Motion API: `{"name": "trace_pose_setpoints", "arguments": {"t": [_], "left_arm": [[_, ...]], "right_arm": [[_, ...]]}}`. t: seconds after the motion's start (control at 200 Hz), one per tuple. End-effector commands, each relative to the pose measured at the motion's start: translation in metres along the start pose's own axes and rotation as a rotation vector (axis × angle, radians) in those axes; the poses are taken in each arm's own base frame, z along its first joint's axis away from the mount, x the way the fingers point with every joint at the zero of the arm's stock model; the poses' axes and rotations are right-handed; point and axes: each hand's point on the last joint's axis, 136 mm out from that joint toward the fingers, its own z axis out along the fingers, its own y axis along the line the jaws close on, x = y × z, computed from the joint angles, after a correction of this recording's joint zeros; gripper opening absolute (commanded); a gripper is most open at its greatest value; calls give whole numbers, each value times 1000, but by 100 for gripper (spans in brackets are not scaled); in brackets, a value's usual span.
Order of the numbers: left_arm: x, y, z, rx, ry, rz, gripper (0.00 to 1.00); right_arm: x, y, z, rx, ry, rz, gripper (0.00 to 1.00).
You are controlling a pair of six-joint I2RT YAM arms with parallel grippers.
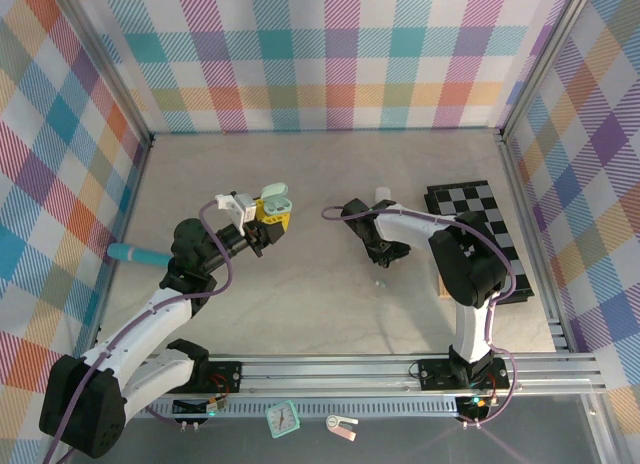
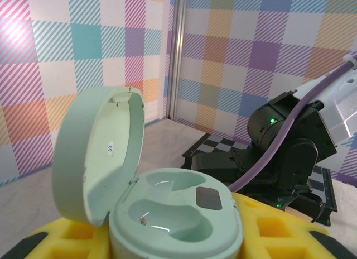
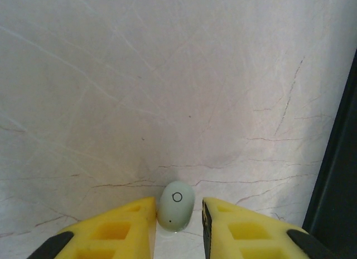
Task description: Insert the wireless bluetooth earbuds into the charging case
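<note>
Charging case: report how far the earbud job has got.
Done: the left gripper holds the pale green charging case open. Both wells are empty. In hand: the right gripper straddles a pale green earbud on the table, not yet clamped. Left: grip it, lift it, seat it.

An open pale green case (image 2: 167,220) sits near the lens, clamped in the left gripper (image 2: 173,245), whose yellow fingers (image 2: 279,225) show on both sides. Its lid (image 2: 95,153) stands up on the left. Both wells are empty, with a dark patch (image 2: 208,198) at their far right and a brown speck (image 2: 144,219) in the near one. Farther right is the right arm (image 2: 284,142), black, with a green light (image 2: 271,121) and a purple cable (image 2: 242,178). A checkered board (image 2: 213,145) lies behind it, below plaid walls (image 2: 72,47).
</note>
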Motion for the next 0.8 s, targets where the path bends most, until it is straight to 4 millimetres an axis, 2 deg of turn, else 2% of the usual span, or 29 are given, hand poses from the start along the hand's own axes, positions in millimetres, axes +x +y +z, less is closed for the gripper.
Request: {"name": "trace_pose_setpoints", "arguments": {"t": [0.0, 0.5, 0.795], "left_arm": [[-6, -1, -2, 9, -30, 6, 37], [-6, -2, -3, 17, -32, 6, 37], [-3, -3, -1, 26, -30, 16, 37]], "right_arm": [[1, -1, 2, 31, 18, -23, 28], [0, -1, 6, 50, 34, -24, 25], [-11, -2, -10, 4, -40, 25, 20]]}}
